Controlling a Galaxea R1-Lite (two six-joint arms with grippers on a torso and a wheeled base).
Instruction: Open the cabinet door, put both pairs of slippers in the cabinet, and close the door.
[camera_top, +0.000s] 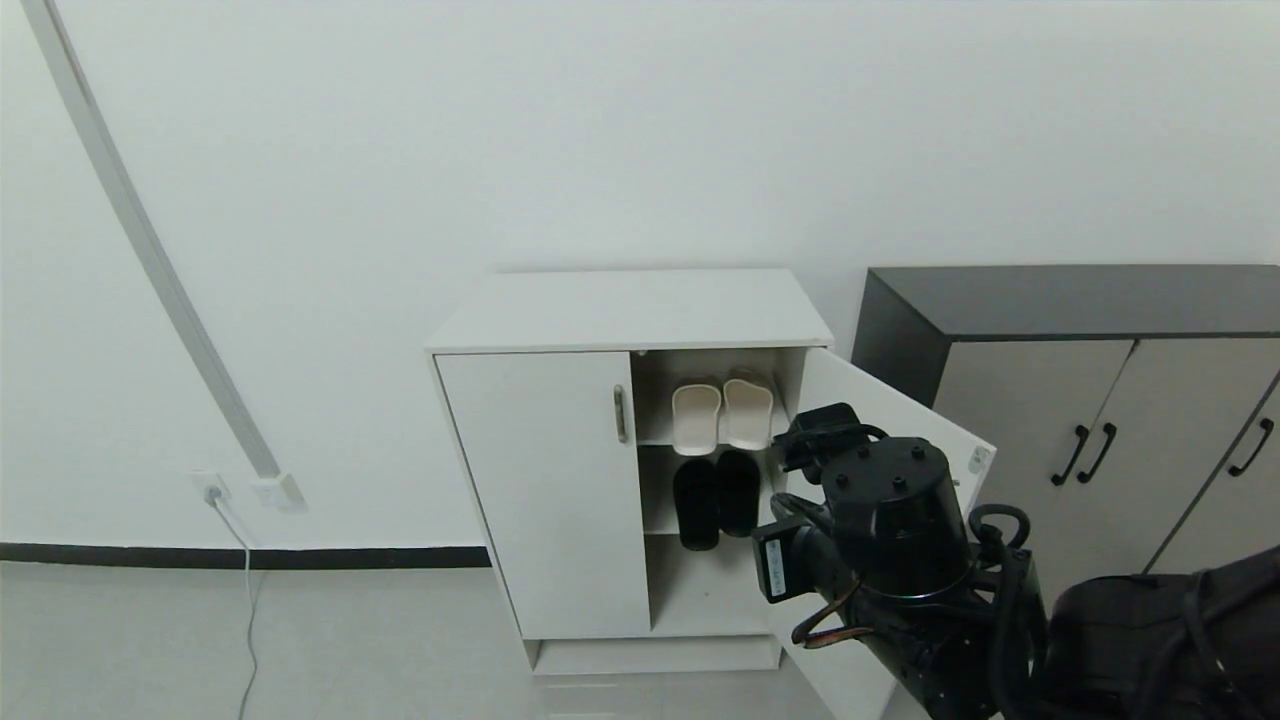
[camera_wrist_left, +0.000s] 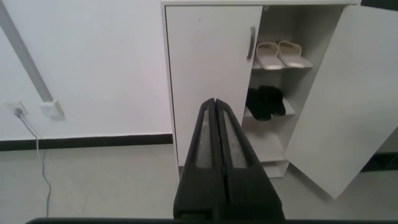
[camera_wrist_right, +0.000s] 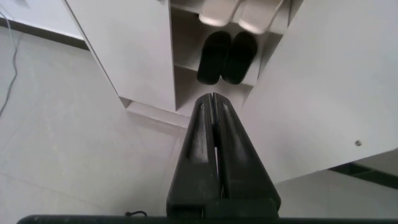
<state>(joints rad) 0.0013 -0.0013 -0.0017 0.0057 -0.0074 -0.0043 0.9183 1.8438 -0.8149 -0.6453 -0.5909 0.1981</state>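
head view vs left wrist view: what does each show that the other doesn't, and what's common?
Head only: the grey cabinet with black handles and the right arm in front of the open right door.
Left wrist only: the left gripper, fingers shut.
Both: the white two-door cabinet, left door closed and right door open; the beige pair of slippers on the upper shelf; the black pair of slippers on the shelf below; the white wall socket with its cable.

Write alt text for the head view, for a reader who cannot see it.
A white cabinet stands with its right door open; beige slippers lie on the upper shelf and black slippers on the shelf below. The robot's right arm is in front of the open door, and a grey cabinet stands further right.
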